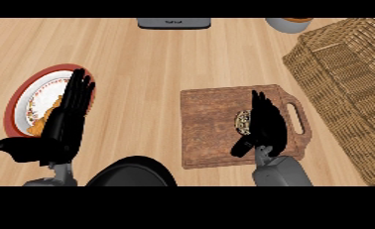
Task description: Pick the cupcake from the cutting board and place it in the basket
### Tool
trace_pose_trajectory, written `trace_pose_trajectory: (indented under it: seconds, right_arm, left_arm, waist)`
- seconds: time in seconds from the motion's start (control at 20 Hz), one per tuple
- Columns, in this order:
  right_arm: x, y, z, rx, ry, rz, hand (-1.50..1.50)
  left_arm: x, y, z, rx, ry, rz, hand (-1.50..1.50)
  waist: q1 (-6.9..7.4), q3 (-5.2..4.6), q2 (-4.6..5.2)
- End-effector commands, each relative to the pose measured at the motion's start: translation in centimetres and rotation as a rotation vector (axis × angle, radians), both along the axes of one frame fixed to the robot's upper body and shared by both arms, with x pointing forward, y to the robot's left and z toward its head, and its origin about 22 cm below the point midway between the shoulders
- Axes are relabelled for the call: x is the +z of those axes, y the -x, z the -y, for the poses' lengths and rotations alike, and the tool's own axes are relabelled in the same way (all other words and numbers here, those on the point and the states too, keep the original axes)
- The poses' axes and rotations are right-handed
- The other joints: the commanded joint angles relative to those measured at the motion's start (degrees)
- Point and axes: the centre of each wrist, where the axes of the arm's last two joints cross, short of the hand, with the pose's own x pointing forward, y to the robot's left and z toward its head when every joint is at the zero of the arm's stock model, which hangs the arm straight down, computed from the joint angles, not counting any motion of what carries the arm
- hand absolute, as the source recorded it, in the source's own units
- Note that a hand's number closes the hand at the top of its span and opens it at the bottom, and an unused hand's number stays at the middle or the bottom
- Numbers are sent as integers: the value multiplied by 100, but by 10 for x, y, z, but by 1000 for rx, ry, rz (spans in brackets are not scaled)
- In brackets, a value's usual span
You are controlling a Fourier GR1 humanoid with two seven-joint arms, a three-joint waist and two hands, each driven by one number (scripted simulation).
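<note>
- The grey appliance at the counter's far edge carries a small dark marking on its front face; it looks like a brand word, but its letters are too small to read.
- Nothing else in view bears any text, number or sign.

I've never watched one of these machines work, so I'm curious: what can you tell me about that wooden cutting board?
The cutting board is a dark brown, rounded rectangle with visible wood grain and a slotted handle at its right end. It lies flat on the light wooden counter, just left of the wicker basket. The cupcake sits on its right half, mostly hidden by the right hand, whose fingers reach over it. A black pan lies off its lower left corner.
</note>
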Motion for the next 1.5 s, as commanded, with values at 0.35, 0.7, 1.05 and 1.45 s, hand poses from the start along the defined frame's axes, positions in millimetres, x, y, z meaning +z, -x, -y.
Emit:
trace_pose_trajectory:
  seconds: [0.35,0.7,1.05,1.45]
  right_arm:
    - [-17,-7,3,51,-11,-53,150]
    - [-22,-7,-8,157,63,-63,150]
    - [-19,-59,-13,41,94,-32,150]
    - [4,-113,88,-601,125,22,150]
  left_arm:
    - [0,-1,16,-13,1,17,0]
    - [-3,-3,3,3,2,-8,0]
    - [7,-13,16,-12,-5,-3,0]
    - [12,-9,20,-73,-12,54,0]
  waist:
    - [-2,0,0]
    - [-6,-1,-1]
    - [77,3,37]
    - [523,21,283]
